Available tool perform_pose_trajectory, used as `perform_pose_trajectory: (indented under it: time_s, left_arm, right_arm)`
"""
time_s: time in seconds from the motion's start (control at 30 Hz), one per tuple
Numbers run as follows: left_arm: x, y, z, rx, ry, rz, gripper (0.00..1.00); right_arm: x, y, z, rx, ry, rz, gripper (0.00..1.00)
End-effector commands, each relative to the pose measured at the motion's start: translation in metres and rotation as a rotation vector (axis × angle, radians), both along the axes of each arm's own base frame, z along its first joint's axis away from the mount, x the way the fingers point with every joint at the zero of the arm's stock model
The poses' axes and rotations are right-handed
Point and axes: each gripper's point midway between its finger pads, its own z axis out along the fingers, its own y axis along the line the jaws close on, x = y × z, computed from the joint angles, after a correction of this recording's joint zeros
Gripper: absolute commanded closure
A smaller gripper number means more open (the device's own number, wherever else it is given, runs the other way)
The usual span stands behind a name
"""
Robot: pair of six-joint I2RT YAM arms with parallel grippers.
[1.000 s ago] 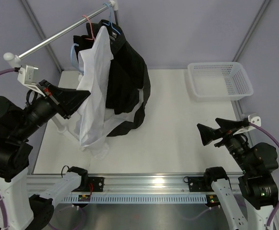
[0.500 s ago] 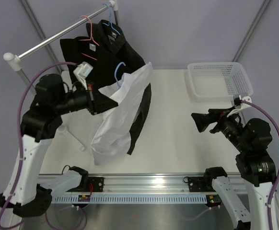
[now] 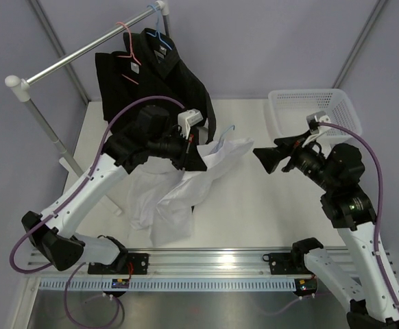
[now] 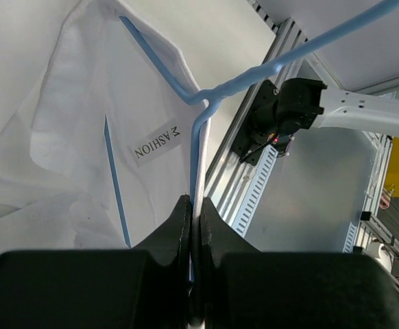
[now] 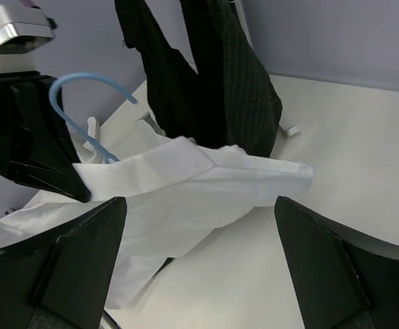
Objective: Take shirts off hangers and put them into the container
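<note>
White shirt [image 3: 186, 195] as reference. Within its collar, light blue hanger [image 3: 230, 127]: from above only the hook shows, shoulders under cloth. At the collar, the wire vanishes between the fingers of the left gripper [image 4: 194, 209]; hook end runs off the left wrist view's upper edge. Behind the shirt, black shirts [image 5: 220, 75] cut by the right wrist view's top edge.
</note>
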Motion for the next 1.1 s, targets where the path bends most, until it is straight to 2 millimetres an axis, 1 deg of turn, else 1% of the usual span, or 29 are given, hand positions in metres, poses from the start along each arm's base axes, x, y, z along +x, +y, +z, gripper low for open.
perform_pose_trajectory:
  time_s: [0.0, 0.03, 0.1, 0.13, 0.2, 0.23, 0.27, 0.3, 0.33, 0.37, 0.4, 0.43, 0.47, 0.57, 0.63, 0.67, 0.7, 0.73, 0.8, 0.83, 0.87, 1.07]
  left_arm:
    - [0.008, -0.006, 0.001, -0.035, -0.075, -0.019, 1.00]
    - [0.011, -0.005, -0.009, -0.020, -0.073, -0.003, 1.00]
    - [0.011, -0.002, -0.014, -0.012, -0.087, 0.010, 1.00]
    - [0.014, 0.000, -0.018, 0.000, -0.091, 0.024, 1.00]
    - [0.013, 0.000, -0.025, 0.010, -0.074, 0.020, 1.00]
    - [0.012, -0.001, -0.027, 0.009, -0.064, 0.013, 1.00]
    - [0.012, -0.001, -0.028, 0.011, -0.059, 0.013, 1.00]
    - [0.013, -0.002, -0.030, 0.015, -0.056, 0.015, 1.00]
    - [0.013, -0.002, -0.030, 0.017, -0.058, 0.017, 1.00]
    - [0.013, -0.001, -0.031, 0.019, -0.057, 0.016, 1.00]
    - [0.013, -0.001, -0.031, 0.019, -0.059, 0.017, 1.00]
    - [0.013, -0.001, -0.031, 0.020, -0.058, 0.018, 1.00]
    - [0.014, -0.001, -0.031, 0.020, -0.060, 0.020, 1.00]
    - [0.013, -0.001, -0.031, 0.019, -0.059, 0.017, 1.00]
    - [0.012, -0.002, -0.032, 0.017, -0.053, 0.012, 1.00]
    - [0.012, -0.002, -0.032, 0.018, -0.050, 0.010, 1.00]
    - [0.011, -0.002, -0.032, 0.017, -0.048, 0.010, 1.00]
    - [0.012, -0.002, -0.033, 0.018, -0.048, 0.011, 1.00]
    - [0.011, -0.002, -0.033, 0.016, -0.047, 0.009, 1.00]
    - [0.011, -0.002, -0.032, 0.016, -0.049, 0.010, 1.00]
    - [0.011, -0.002, -0.032, 0.015, -0.050, 0.010, 1.00]
    - [0.011, -0.001, -0.030, 0.012, -0.055, 0.009, 1.00]
  right_arm:
    - [0.007, 0.029, 0.002, -0.017, -0.063, 0.084, 0.01]
    - [0.010, 0.033, 0.001, -0.019, -0.069, 0.076, 0.01]
    - [0.015, 0.047, -0.010, -0.036, -0.050, 0.095, 0.01]
    - [0.014, 0.059, -0.010, -0.034, -0.059, 0.111, 0.01]
    - [0.017, 0.073, -0.018, -0.051, -0.056, 0.132, 0.02]
    - [0.015, 0.083, -0.016, -0.052, -0.071, 0.149, 0.02]
    - [0.016, 0.087, -0.014, -0.055, -0.078, 0.152, 0.02]
    - [0.021, 0.093, -0.018, -0.066, -0.065, 0.149, 0.04]
    - [0.021, 0.098, -0.018, -0.072, -0.067, 0.157, 0.05]
    - [0.017, 0.105, -0.016, -0.077, -0.075, 0.180, 0.07]
    - [0.020, 0.110, -0.021, -0.088, -0.065, 0.185, 0.08]
    - [0.021, 0.114, -0.020, -0.085, -0.070, 0.187, 0.09]
    - [0.021, 0.120, -0.024, -0.092, -0.065, 0.201, 0.11]
    - [0.024, 0.132, -0.026, -0.090, -0.069, 0.215, 0.16]
    - [0.026, 0.136, -0.023, -0.082, -0.082, 0.212, 0.18]
    - [0.027, 0.138, -0.024, -0.084, -0.080, 0.213, 0.23]
    - [0.030, 0.140, -0.016, -0.063, -0.105, 0.206, 0.25]
    - [0.032, 0.140, -0.016, -0.062, -0.106, 0.201, 0.30]
    - [0.034, 0.142, -0.015, -0.054, -0.113, 0.199, 0.35]
    - [0.035, 0.143, -0.015, -0.055, -0.113, 0.196, 0.37]
    - [0.036, 0.145, -0.017, -0.057, -0.108, 0.198, 0.42]
    - [0.040, 0.149, -0.026, -0.062, -0.088, 0.199, 0.56]
